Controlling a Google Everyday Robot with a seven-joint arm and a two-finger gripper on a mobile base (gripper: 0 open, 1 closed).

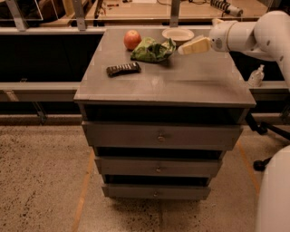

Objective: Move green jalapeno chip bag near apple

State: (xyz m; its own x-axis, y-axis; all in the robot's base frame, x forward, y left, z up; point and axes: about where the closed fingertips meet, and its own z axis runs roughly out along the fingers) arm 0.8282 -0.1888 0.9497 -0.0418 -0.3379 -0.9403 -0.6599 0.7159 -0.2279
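**Bag sits by apple – placing step looks finished**

The cream two-finger gripper (194,45) hovers over the right side of the top and holds nothing. It is open. Left of its tip, close but apart, the crinkly shiny green jalapeno chip bag (153,49) lies flat on the top. Further left and a bit behind, the small round red-orange apple (132,39) sits just beside the bag's left edge; touching or not, we cannot tell.

We judge the move done and the arm at the release-and-retreat stage. The next move calls for a clean pull-away up and right, with no brushing of the bag or the bowl.

Surface: a grey matte cabinet top (181,81) over three grey drawers (158,136), standing on a speckled floor (41,181). A dark rectangular snack bar (123,69) lies front-left of the tip, well apart. A shallow white bowl (178,34) sits just behind the tip at the rear edge. A wooden bench (136,13) crosses the back of the room.
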